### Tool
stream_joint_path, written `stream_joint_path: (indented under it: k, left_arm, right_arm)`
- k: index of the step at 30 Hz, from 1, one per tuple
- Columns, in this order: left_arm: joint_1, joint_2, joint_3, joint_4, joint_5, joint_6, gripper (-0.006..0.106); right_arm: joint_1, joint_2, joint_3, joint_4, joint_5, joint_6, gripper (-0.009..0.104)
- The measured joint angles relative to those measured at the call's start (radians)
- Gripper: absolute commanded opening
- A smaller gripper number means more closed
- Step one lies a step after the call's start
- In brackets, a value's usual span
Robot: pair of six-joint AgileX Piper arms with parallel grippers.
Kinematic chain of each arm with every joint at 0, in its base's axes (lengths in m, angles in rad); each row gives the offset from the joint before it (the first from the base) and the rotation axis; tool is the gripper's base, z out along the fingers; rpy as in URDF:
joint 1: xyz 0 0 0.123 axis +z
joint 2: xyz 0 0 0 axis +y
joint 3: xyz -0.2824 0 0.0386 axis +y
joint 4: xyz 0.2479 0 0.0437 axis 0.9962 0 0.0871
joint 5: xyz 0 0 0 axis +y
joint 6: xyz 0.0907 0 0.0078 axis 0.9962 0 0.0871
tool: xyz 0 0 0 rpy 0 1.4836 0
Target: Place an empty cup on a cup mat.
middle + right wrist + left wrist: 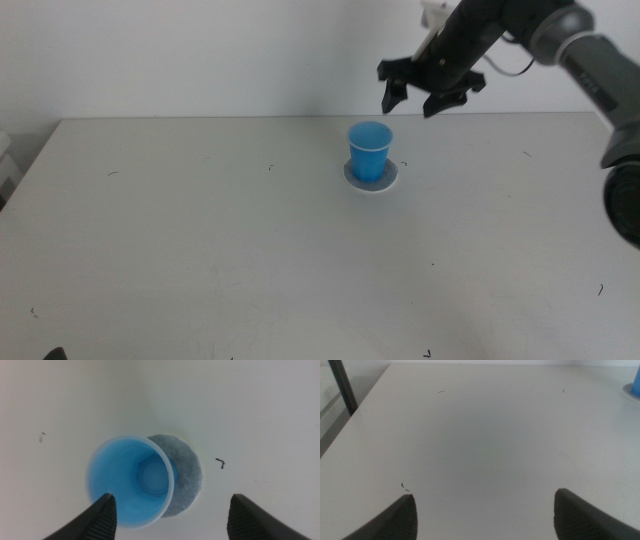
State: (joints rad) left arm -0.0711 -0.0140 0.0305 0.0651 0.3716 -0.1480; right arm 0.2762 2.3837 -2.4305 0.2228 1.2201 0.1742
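The blue cup (pixel 369 151) stands upright on the grey cup mat (pixel 386 180) at the far middle of the table. My right gripper (pixel 416 101) hangs open and empty in the air above and just right of the cup. In the right wrist view I look down into the empty cup (pixel 131 480) with the cup mat (pixel 184 476) showing beside its base, and the right gripper (pixel 170 515) has its jaws wide apart. My left gripper (pixel 485 515) is open and empty, raised in the air near the table's front edge; the cup (pixel 636 385) shows at the picture's edge.
The white table (pixel 200 250) carries only small dark marks. A pale wall rises behind the far edge. In the left wrist view a dark post (pixel 342 387) stands beyond the table's edge.
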Motion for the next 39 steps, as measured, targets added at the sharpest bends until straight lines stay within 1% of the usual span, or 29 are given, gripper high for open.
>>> stream_joint_path:
  k: [7,12,16,20,26,33,36,39]
  left_arm:
    - [0.0,0.0,0.0,0.0,0.0,0.0,0.105]
    - [0.0,0.0,0.0,0.0,0.0,0.0,0.105]
    - [0.0,0.0,0.0,0.0,0.0,0.0,0.105]
    - [0.0,0.0,0.0,0.0,0.0,0.0,0.105]
    - [0.0,0.0,0.0,0.0,0.0,0.0,0.105]
    - [0.0,0.0,0.0,0.0,0.0,0.0,0.105]
    - [0.0,0.0,0.0,0.0,0.0,0.0,0.105]
    - [0.0,0.0,0.0,0.0,0.0,0.0,0.105]
  right_arm:
    - [-0.046,-0.214,0.09,-0.009,0.025,-0.037,0.059]
    - [-0.108,-0.419,0.25,-0.029,0.029,-0.061,0.06]
    - [-0.163,-0.601,0.418,-0.037,0.022,-0.082,0.06]
    - [-0.18,-0.799,0.591,-0.057,-0.035,-0.11,0.06]
    - [-0.18,-1.085,0.853,-0.058,-0.108,-0.144,0.06]
    - [-0.18,-1.326,1.18,-0.071,-0.169,-0.174,0.06]
    - [-0.18,-1.437,1.331,-0.076,-0.247,-0.174,0.06]
    - [-0.18,-1.577,1.496,-0.084,-0.366,-0.174,0.062]
